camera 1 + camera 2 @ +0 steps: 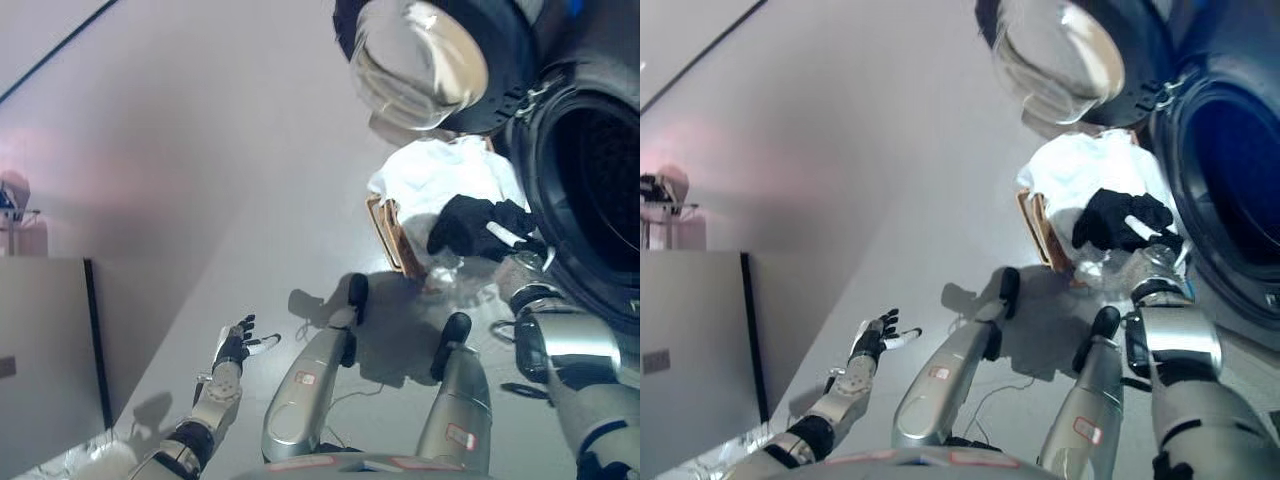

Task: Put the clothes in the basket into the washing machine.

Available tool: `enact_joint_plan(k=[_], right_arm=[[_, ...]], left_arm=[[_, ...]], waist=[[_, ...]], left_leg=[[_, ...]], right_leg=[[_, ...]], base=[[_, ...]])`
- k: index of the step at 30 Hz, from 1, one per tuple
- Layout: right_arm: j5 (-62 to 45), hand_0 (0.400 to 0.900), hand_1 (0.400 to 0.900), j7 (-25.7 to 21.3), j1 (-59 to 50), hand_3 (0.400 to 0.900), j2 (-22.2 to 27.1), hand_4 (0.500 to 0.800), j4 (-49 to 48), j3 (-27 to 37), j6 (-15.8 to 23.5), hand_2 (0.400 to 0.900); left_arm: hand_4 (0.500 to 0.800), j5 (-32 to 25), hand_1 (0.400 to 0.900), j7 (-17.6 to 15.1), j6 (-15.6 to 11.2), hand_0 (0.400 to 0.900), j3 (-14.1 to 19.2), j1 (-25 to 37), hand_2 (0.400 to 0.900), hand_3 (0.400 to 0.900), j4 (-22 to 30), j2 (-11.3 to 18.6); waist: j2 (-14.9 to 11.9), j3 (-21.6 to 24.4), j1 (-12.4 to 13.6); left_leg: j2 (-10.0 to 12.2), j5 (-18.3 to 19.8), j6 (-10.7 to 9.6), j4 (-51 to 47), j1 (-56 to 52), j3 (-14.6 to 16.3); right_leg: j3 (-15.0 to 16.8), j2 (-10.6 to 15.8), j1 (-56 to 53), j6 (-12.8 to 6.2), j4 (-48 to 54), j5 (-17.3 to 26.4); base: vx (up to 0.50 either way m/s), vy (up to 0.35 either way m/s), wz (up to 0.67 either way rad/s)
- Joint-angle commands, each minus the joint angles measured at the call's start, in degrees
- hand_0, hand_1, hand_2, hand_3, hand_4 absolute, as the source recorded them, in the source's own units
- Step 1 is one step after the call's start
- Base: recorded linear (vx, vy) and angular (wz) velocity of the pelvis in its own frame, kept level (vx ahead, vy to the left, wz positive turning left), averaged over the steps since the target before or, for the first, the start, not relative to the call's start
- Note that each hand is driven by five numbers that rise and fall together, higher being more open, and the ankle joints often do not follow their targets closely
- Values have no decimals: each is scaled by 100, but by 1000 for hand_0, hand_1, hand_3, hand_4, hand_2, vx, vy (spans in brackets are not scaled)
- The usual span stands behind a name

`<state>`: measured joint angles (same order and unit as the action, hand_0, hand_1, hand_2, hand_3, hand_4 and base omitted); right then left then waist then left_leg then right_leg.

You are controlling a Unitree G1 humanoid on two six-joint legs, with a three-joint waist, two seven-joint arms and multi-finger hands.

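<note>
A brown wicker basket [386, 236] stands on the floor in front of the washing machine [560, 250]. It is heaped with white clothes [440, 175]. The machine's dark drum opening [600, 165] is at the right, and its round glass door [420, 60] is swung open above the basket. My right hand [478, 228] is over the near side of the clothes, fingers bent down onto them; I cannot tell whether they hold cloth. My left hand [238, 346] is open and empty, held out over the floor at the lower left.
A grey cabinet [45, 345] with a dark edge stands at the left. A small stand [15, 205] is behind it. Light grey floor [200, 150] lies between the cabinet and the basket.
</note>
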<state>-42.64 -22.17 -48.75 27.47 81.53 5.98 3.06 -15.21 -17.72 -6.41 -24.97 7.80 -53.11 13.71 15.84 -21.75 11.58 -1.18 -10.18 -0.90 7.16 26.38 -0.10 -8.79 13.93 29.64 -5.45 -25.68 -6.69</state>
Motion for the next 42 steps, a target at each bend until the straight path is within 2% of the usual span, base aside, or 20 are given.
enact_joint_plan(k=[1,4,9,12,17,21,24,31,35,36,37,38,42], right_arm=[[-854,400,400,-24,74,400,269,500,-273,278,692,400],[-1814,400,400,33,327,400,-4,500,-598,892,1233,400],[-2772,400,400,77,540,400,-268,500,-1201,1661,2014,400],[-3048,400,400,70,573,400,-208,500,-1326,1995,2254,400],[-2999,400,400,-76,485,400,90,500,-1462,2166,2419,400],[-2649,400,400,-264,207,400,626,500,-1674,2018,2502,400],[-2443,400,400,-312,-124,400,1046,500,-1709,1770,2425,400],[-2138,400,400,-407,-875,400,1684,500,-1708,1181,2311,400],[-2064,400,400,-354,-1025,400,1823,500,-1633,939,2157,400],[-2075,469,469,-339,-1059,469,1840,541,-1604,918,2149,469],[-2059,900,900,-321,-1097,900,1860,800,-1487,877,2065,900],[-2135,900,900,-226,-1087,900,1837,800,-1321,835,1945,900],[-2261,900,900,-145,-1012,900,1721,800,-1212,909,1924,900]], left_arm=[[800,198,900,-68,26,900,52,-193,900,900,-405,77],[800,259,900,38,70,900,27,-327,900,900,-513,-53],[800,288,900,139,105,900,31,-487,900,900,-627,-222],[800,345,900,223,134,900,1,-584,900,900,-670,-275],[800,382,900,330,129,900,-51,-696,900,900,-690,-316],[800,396,900,332,92,900,-87,-749,900,900,-697,-283],[800,367,900,351,42,900,-119,-796,900,900,-623,-218],[800,233,900,344,-14,900,-175,-739,900,900,-610,-157],[800,204,900,311,-39,900,-179,-657,900,900,-625,-118],[800,203,900,310,-41,900,-173,-649,900,900,-627,-128],[800,208,900,308,-46,900,-180,-645,900,900,-639,-117],[800,188,900,301,-51,900,-156,-626,900,900,-655,-117],[800,131,900,313,-48,900,-93,-613,900,900,-733,-173]], waist=[[371,337,-24],[532,502,-40],[738,661,-74],[849,755,-69],[1001,920,-24],[1018,1076,24],[987,1159,63],[923,1209,156],[902,1195,178],[916,1197,179],[904,1185,173],[876,1185,167],[919,1176,153]], left_leg=[[-131,26,-373,-141,60,-224],[-121,-35,-410,-402,-273,-286],[-141,-39,-424,-530,-595,-385],[-168,-17,-419,-560,-723,-442],[-151,-64,-426,-656,-858,-480],[-155,-19,-448,-741,-1030,-512],[-136,-3,-446,-759,-1084,-513],[-80,-93,-499,-870,-1082,-529],[-48,-160,-509,-914,-1080,-576],[-40,-173,-510,-919,-1065,-578],[-39,-176,-520,-933,-1072,-582],[-36,-156,-536,-968,-1085,-578],[-10,-207,-533,-1000,-1027,-582]], right_leg=[[-131,-30,-732,-163,724,198],[-213,-29,-1096,-182,1001,211],[-339,10,-1457,-196,1155,150],[-384,57,-1623,-212,1196,115],[-443,50,-1770,-226,1307,155],[-488,67,-1912,-248,1343,81],[-488,63,-1956,-255,1345,79],[-531,9,-1917,-238,1356,77],[-565,-28,-1874,-207,1335,116],[-567,-38,-1862,-204,1347,136],[-573,-40,-1853,-198,1334,117],[-570,-41,-1847,-193,1338,82],[-563,-85,-1793,-176,1399,160]], base=[[50,20,3],[69,26,6],[41,15,7],[44,21,6],[21,13,4],[41,-12,4],[25,-3,-3],[20,-26,3],[7,-20,5],[10,-28,5],[30,-24,4],[7,-16,3],[0,0,0]])
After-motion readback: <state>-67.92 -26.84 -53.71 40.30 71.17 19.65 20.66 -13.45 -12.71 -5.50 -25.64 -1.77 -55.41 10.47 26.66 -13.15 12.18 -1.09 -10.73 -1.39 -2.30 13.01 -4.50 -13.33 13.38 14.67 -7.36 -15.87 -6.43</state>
